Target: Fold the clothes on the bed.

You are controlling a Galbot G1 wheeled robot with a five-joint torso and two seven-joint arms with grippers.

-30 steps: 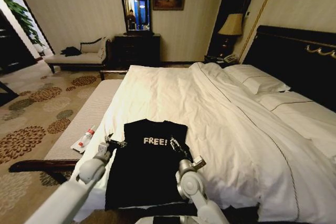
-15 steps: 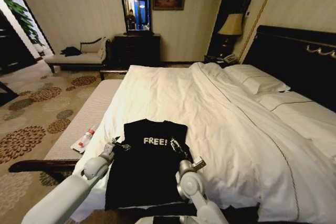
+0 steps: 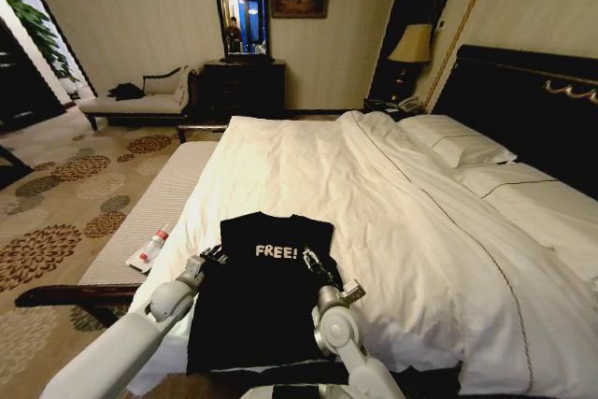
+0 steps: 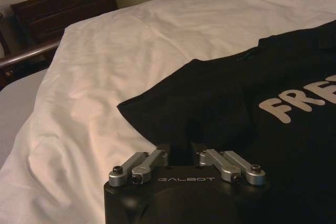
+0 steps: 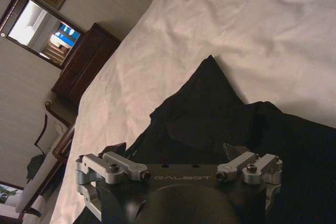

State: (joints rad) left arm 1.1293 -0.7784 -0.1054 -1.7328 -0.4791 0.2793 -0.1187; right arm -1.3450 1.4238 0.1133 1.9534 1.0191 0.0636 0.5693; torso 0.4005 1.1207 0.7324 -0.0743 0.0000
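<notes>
Lying flat near the foot of the bed [image 3: 308, 165], the black T-shirt [image 3: 257, 301] faces up. My left end effector [image 3: 213, 256] and right end effector [image 3: 313, 261] sit at its sleeves; cannot tell the left's finger state, the right's fingers are open.

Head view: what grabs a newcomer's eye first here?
The black T-shirt with white "FREE!" lettering, lying flat at the near edge of the big white bed. The left gripper sits at the shirt's left sleeve and the right gripper at its right sleeve, both low on the fabric. Behind stand a dark headboard on the right and a mirror on the far wall.
</notes>
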